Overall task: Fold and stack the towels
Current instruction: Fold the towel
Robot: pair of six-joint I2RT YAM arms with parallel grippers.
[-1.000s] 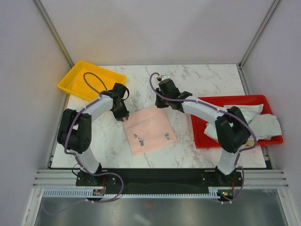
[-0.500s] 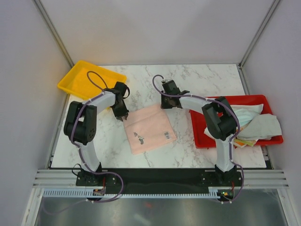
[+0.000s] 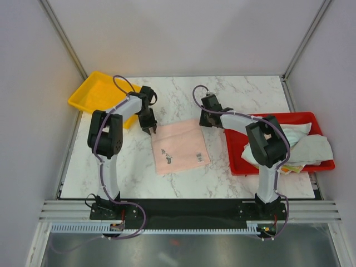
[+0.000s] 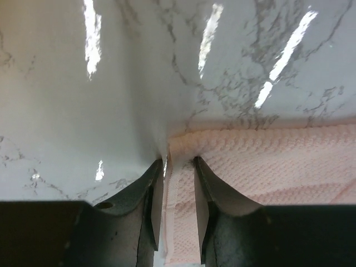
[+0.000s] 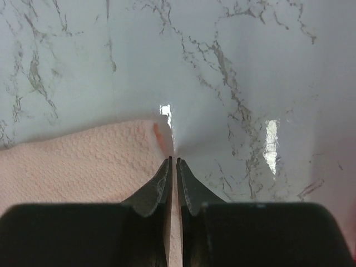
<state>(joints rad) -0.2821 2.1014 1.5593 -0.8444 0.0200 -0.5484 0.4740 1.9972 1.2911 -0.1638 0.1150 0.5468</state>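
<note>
A pale pink towel lies flat on the marble table, with small dark printed marks on it. My left gripper is at its far left corner. In the left wrist view the left gripper is partly open around the towel's hemmed edge. My right gripper is at the far right corner. Seen from the right wrist, the right gripper is shut on a thin edge of the towel. More towels, pale and crumpled, are heaped in the red tray.
A yellow tray sits at the back left corner, just behind my left arm. The red tray stands along the right edge, close to my right arm's elbow. Grey walls enclose the table on three sides.
Both grippers have shifted to the right, and the pink towel has moved and turned with them so it lies squarer. The left arm's elbow has swung inward.
</note>
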